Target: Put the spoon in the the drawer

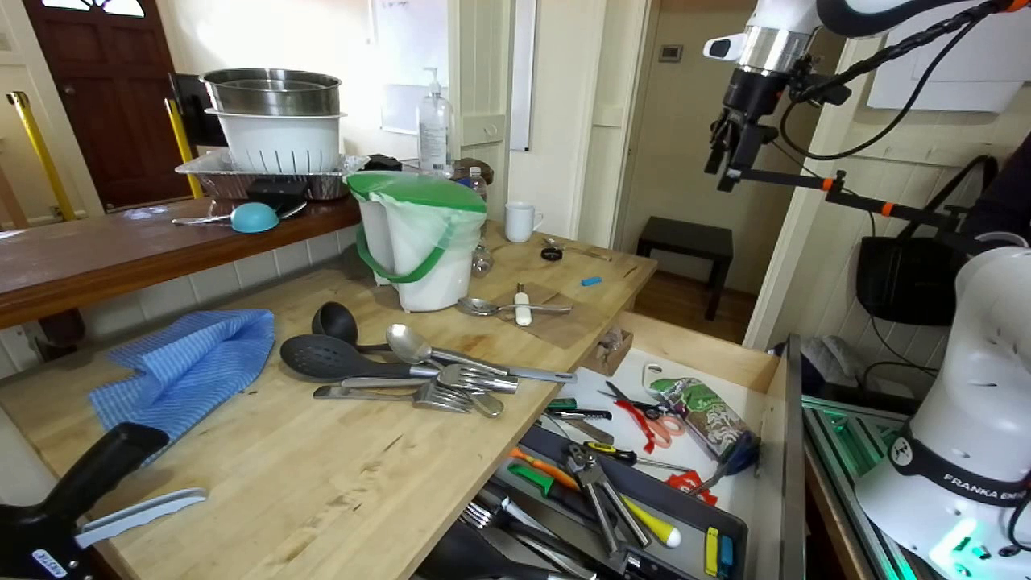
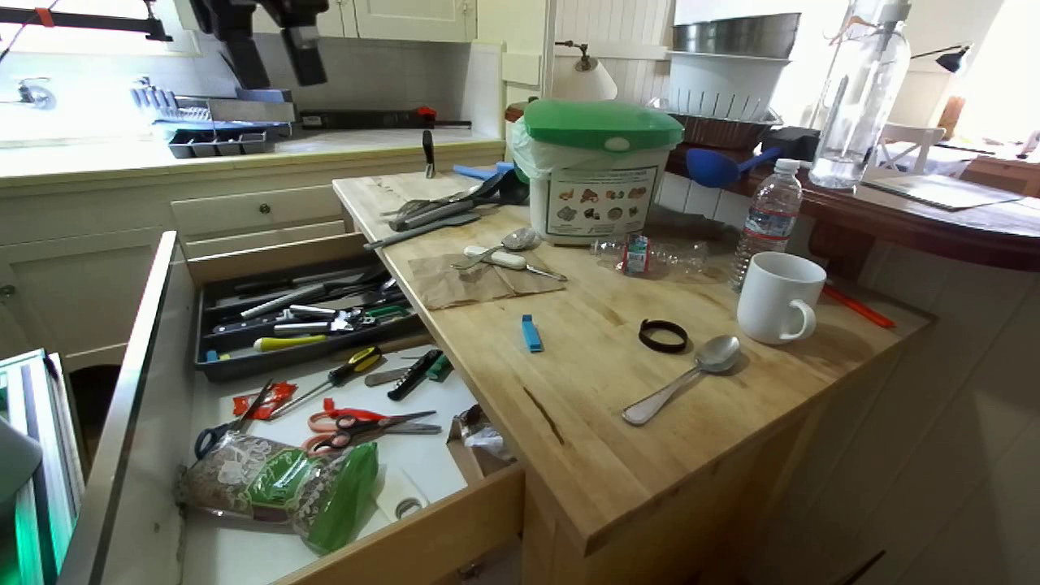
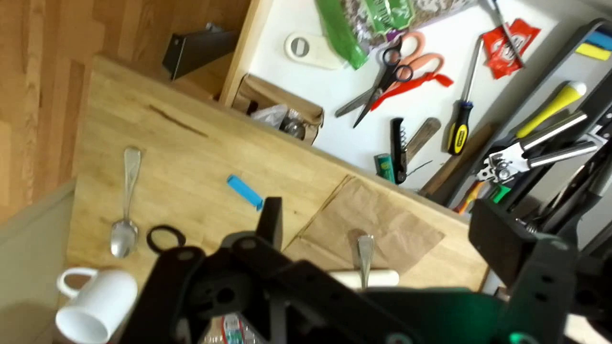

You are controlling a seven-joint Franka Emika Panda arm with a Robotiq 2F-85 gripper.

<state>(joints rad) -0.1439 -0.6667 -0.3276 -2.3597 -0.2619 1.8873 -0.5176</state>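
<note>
A metal spoon [image 1: 482,307] lies across a white-handled tool [image 2: 505,259] on brown paper on the bench. In the wrist view only its handle [image 3: 366,253] shows. Another metal spoon [image 2: 717,354] lies near the mug, also seen in the wrist view [image 3: 124,236]. A larger spoon [image 1: 408,344] rests in a utensil pile. The light wood drawer [image 2: 422,532] stands open beside the bench; its side wall also shows in an exterior view [image 1: 701,342]. My gripper [image 3: 382,227] is open and empty, high above the bench and drawer; it shows in both exterior views [image 1: 719,173] [image 2: 282,77].
A green-lidded bin [image 1: 419,242], white mug [image 2: 780,296], water bottle [image 2: 768,219], black ring [image 2: 662,335] and blue piece [image 2: 530,333] stand or lie on the bench. The drawer holds a grey utensil tray [image 2: 213,370], scissors [image 2: 357,426] and a patterned bag [image 2: 260,483].
</note>
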